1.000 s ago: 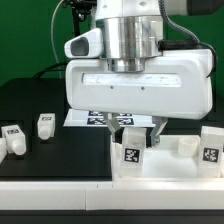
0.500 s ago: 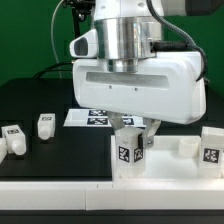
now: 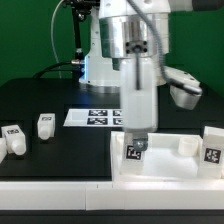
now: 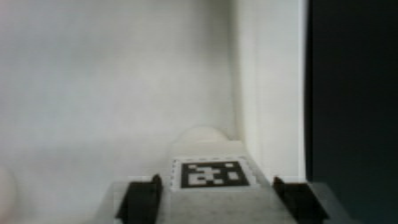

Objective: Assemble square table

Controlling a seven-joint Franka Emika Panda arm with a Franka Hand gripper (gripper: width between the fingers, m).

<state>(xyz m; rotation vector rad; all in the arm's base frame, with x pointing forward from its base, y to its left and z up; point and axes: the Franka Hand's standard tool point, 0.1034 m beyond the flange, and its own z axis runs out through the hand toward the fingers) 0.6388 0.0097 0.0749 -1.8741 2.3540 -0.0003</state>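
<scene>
Turned narrow-on since earlier, the end effector [image 3: 134,142] is clamped on a leg [image 3: 133,152] at the table top [image 3: 170,166].

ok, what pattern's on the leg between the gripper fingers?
Black-and-white square tag on the white leg; clearest in the wrist view.

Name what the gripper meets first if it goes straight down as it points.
Probably the square table top, just under the leg the gripper holds, though depth is unclear.
</scene>
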